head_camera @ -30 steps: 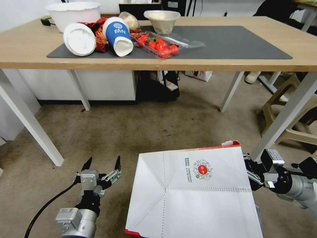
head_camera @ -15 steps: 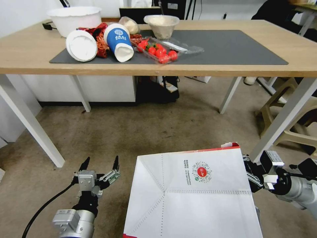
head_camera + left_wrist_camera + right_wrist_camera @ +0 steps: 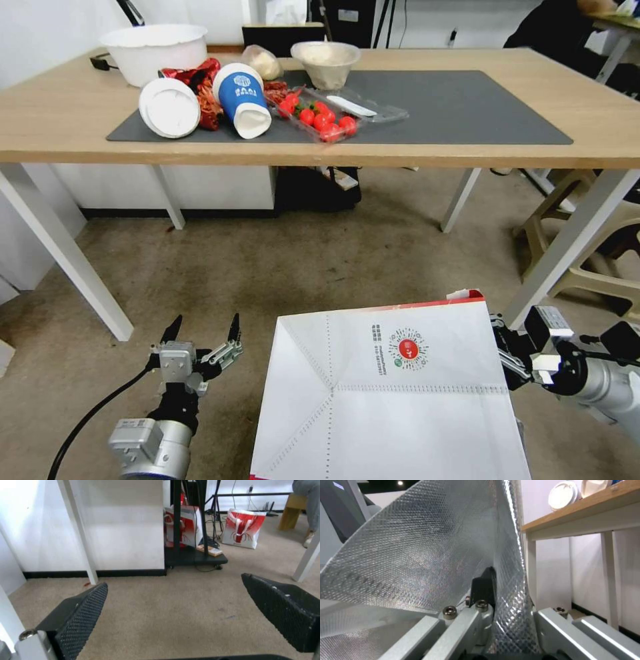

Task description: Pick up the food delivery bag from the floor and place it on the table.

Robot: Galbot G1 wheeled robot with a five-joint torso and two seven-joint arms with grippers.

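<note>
From the head, the food delivery bag (image 3: 393, 393) hangs above the floor (image 3: 300, 267), short of the worktop (image 3: 53, 127), its edge at the right pincer (image 3: 510, 357). The left pincer (image 3: 203, 330) gapes empty. The right wrist shows one finger (image 3: 485, 585) inside the foil lining, apparently clamping the wall.

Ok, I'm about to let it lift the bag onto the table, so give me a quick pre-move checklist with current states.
1. Right gripper clamped on the food delivery bag wall: ok; foil lining sits between its fingers.
2. Left gripper free of the bag: ok, open, beside it over the floor.
3. Bare spot on the table: ok, right half of the dark mat.
4. Clutter out of the way: ok, cups and tomatoes sit left.
5. Bag contents secure: cannot tell.
</note>
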